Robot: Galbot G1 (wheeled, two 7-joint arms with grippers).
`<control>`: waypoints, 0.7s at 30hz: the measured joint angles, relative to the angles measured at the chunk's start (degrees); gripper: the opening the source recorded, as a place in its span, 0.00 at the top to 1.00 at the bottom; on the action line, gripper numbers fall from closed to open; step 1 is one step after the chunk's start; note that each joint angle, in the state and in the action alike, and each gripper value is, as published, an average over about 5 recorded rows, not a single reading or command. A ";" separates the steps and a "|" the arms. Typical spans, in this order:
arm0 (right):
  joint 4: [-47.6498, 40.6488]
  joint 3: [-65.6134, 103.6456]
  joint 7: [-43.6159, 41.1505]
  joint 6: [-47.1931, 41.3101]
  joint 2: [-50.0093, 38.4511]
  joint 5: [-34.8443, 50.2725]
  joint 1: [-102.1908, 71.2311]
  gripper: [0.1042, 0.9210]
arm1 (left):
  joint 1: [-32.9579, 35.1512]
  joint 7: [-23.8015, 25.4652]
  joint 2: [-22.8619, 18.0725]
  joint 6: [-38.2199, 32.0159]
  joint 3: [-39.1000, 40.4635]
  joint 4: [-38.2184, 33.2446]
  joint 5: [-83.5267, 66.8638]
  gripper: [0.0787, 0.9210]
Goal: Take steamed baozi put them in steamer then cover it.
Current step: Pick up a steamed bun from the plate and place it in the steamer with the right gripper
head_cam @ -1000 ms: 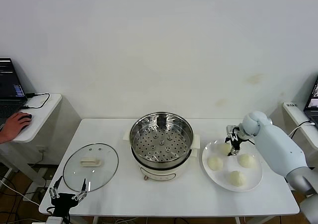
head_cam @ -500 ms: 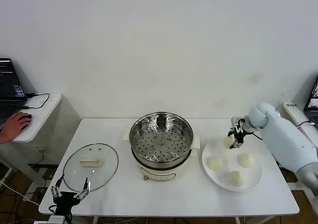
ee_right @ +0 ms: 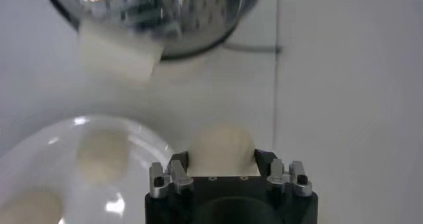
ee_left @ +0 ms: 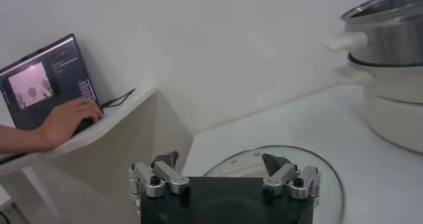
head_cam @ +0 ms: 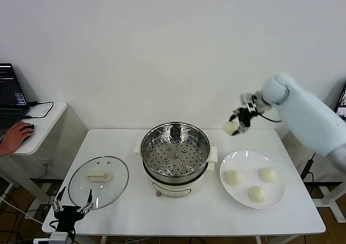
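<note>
**First bun in the air, bound for the steamer**

The right gripper (head_cam: 238, 120) holds one bun (head_cam: 231, 127) between its jaws, raised well above the surface, to the right of the steamer (head_cam: 175, 156) and beyond the far edge of the plate (head_cam: 277, 198). The right wrist view shows the bun (ee_right: 223, 147) seated between the closed jaws, with the steamer rim (ee_right: 192, 43) further on. Three buns remain on the plate: one on its left (head_cam: 233, 177), one on its right (head_cam: 267, 174), one nearest the robot (head_cam: 257, 193). The steamer tray is bare, so the task is barely begun.

To do this step well, I judge the carry should go left with enough height to clear the steel rim, then descend over the perforated tray and release low, so the soft bun does not roll. Placing it toward one side would leave room for the other three. A firm squeeze could dent the dough; a light hold looks wiser.

The left gripper (ee_left: 225, 179) waits, jaws open, at the near left corner just by the glass lid (head_cam: 99, 181), which lies flat on the surface (head_cam: 162, 211).
</note>
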 measured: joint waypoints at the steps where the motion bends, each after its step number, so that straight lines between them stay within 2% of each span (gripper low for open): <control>1: -0.60 -0.57 -0.60 1.19 1.07 0.80 0.85 0.36 | -0.05 -0.02 -0.01 0.05 -0.05 -0.09 -0.05 0.12; 10: -3.12 -3.84 -4.54 13.95 10.16 3.10 4.80 0.35 | 0.27 -0.15 -0.16 0.32 -0.52 -0.50 -0.33 0.12; 21: -3.52 -4.41 -5.44 27.55 18.05 -6.68 4.34 0.35 | 0.69 -0.20 -0.34 0.38 -0.65 -0.43 -0.21 0.12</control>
